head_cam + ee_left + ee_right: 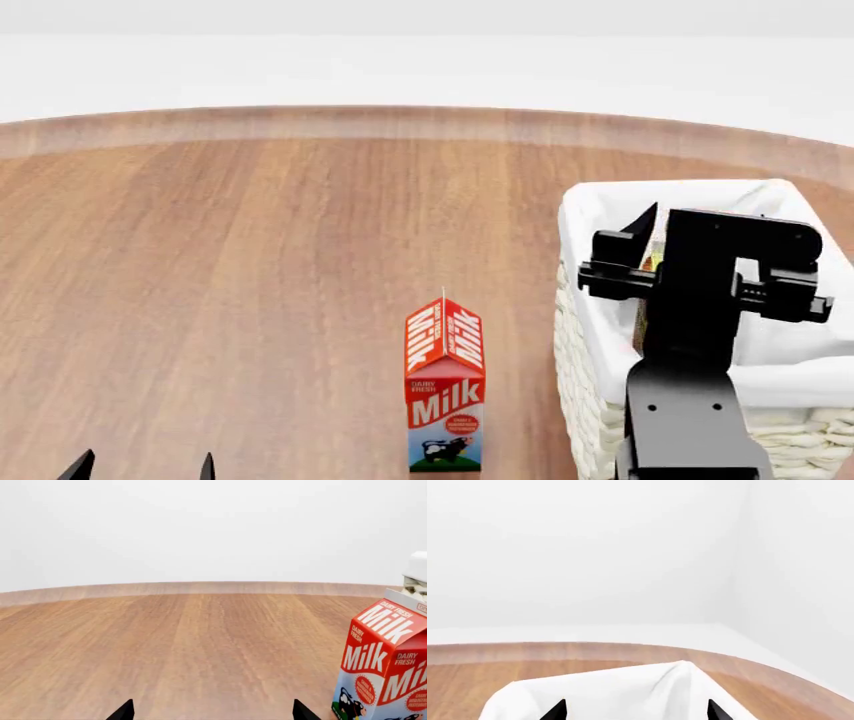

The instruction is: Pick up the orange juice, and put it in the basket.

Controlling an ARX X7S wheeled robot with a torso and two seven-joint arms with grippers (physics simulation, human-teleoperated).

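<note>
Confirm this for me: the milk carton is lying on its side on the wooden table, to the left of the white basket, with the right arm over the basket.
Not quite. The milk carton stands upright on the wooden table, not on its side; the head view shows this. The rest holds: it is left of the white basket, and the right arm is over the basket.

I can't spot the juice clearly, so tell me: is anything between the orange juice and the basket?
Nothing visible does. Only a sliver of the orange juice shows behind the right arm, within the basket's rim. The right hand is open over the liner. The milk carton stands apart, on the table.
</note>
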